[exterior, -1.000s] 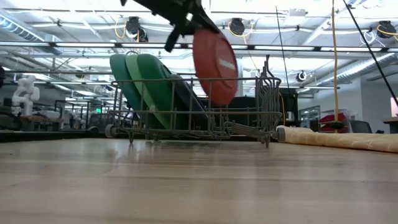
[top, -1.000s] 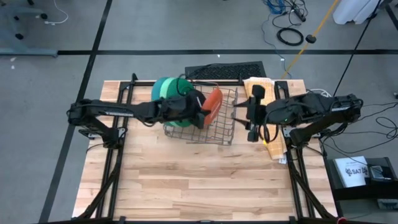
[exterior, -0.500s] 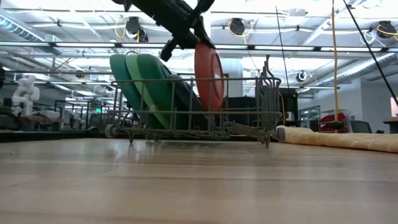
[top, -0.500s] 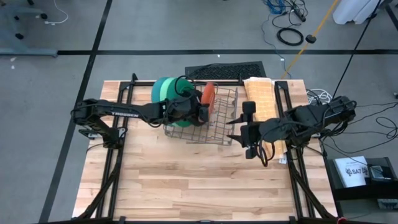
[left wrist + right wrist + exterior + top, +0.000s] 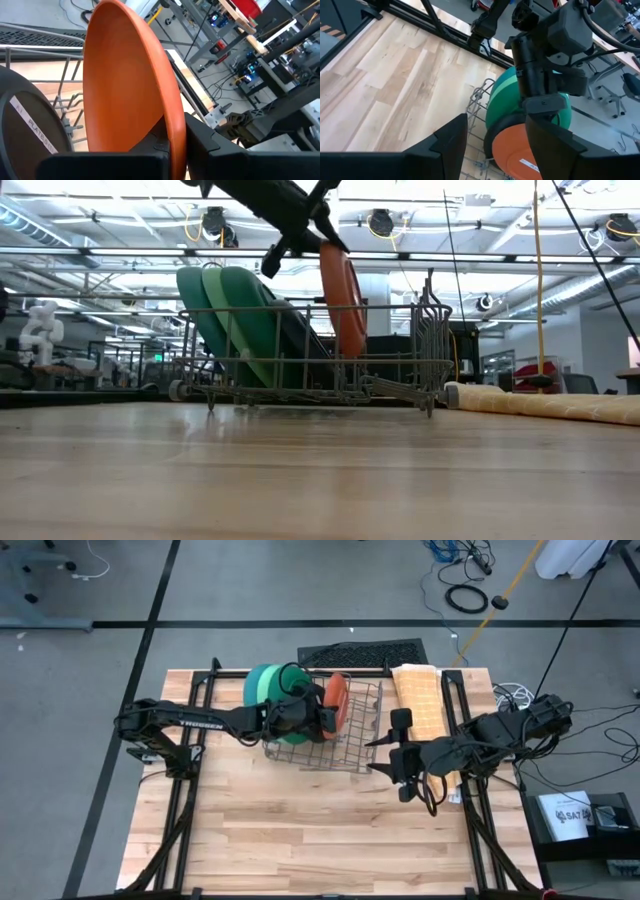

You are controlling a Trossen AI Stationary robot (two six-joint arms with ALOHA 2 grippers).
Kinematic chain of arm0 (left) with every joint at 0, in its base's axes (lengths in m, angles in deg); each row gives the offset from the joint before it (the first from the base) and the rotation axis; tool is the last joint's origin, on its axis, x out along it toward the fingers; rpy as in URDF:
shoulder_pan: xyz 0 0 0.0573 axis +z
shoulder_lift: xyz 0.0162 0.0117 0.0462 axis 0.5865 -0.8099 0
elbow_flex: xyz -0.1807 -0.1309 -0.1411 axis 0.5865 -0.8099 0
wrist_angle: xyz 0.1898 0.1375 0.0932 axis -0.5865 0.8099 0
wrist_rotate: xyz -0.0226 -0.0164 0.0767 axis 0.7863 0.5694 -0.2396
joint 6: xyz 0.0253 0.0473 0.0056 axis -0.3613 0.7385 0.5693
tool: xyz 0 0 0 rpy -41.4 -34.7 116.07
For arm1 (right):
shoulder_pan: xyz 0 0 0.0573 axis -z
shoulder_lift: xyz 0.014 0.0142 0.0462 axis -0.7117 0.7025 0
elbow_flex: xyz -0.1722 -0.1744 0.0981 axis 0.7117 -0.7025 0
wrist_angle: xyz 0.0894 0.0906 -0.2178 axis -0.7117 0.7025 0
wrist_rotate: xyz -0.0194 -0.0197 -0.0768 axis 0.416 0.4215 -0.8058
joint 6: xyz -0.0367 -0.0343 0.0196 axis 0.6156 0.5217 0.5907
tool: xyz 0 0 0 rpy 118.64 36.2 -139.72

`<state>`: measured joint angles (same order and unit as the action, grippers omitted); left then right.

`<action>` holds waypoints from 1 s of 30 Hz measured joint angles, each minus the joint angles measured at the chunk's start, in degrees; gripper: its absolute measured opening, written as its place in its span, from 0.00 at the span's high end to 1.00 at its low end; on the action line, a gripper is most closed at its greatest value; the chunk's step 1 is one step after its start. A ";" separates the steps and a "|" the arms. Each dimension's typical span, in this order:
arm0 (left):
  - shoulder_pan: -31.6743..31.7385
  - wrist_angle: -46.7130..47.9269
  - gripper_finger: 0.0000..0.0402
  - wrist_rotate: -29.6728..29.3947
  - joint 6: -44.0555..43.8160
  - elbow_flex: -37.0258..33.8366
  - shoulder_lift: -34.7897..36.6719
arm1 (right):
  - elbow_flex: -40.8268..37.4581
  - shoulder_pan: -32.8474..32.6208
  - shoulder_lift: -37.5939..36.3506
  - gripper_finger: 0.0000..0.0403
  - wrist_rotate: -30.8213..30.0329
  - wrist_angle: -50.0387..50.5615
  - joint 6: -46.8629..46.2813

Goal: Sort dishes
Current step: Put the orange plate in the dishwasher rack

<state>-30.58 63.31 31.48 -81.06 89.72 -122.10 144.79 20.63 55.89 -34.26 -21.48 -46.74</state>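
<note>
My left gripper point(image 5: 322, 235) is shut on the orange plate point(image 5: 346, 298), which stands almost edge-on with its lower half down between the wires of the grey dish rack point(image 5: 400, 385). Whether its bottom edge rests on the rack I cannot tell. Three green plates point(image 5: 225, 310) and a black plate point(image 5: 30, 130) lean on edge in the rack's left end. Over the table, right of the rack, my right gripper point(image 5: 380, 755) hovers open with nothing between its fingers point(image 5: 452, 142). My left gripper pinches the orange plate's rim point(image 5: 172, 132) between its two fingers, one on each face. It comes from the table's left, slanting a little downward, and holds the plate's upper edge point(image 5: 328, 248). The plate hangs nearly upright below the fingers, partly inside the rack.
A folded yellow-orange cloth point(image 5: 420, 700) lies right of the rack, along the table's right side. A black mat point(image 5: 362, 653) sits just beyond the far edge. Bare wood point(image 5: 300, 830) spreads across the table's near half.
My left gripper has rolled and sunk a little, turning the orange plate from tilted and broad-faced to nearly upright and edge-on, lower in the rack. My right gripper has swung away from the rack's right side toward the table's near edge, uncovering the cloth, and stays open.
</note>
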 joint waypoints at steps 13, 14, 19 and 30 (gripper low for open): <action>-1.21 1.50 0.92 -3.58 -0.91 -0.02 -0.98 | 0.00 -0.51 0.00 0.52 -0.08 0.41 -0.41; -1.35 1.32 0.92 -3.76 -0.93 -0.02 -1.38 | 0.00 -0.51 -0.01 0.52 -0.08 0.40 -0.41; -1.51 -0.77 0.92 -3.89 -1.10 0.00 -2.76 | 0.00 -0.51 -0.02 0.52 -0.08 0.39 -0.72; -1.75 -1.91 0.92 -2.91 -2.57 -0.02 -2.82 | -0.02 -0.49 -0.02 0.52 -0.07 1.33 -1.82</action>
<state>-32.33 61.40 28.57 -83.63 89.70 -124.92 144.77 20.14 55.87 -34.33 -20.15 -48.55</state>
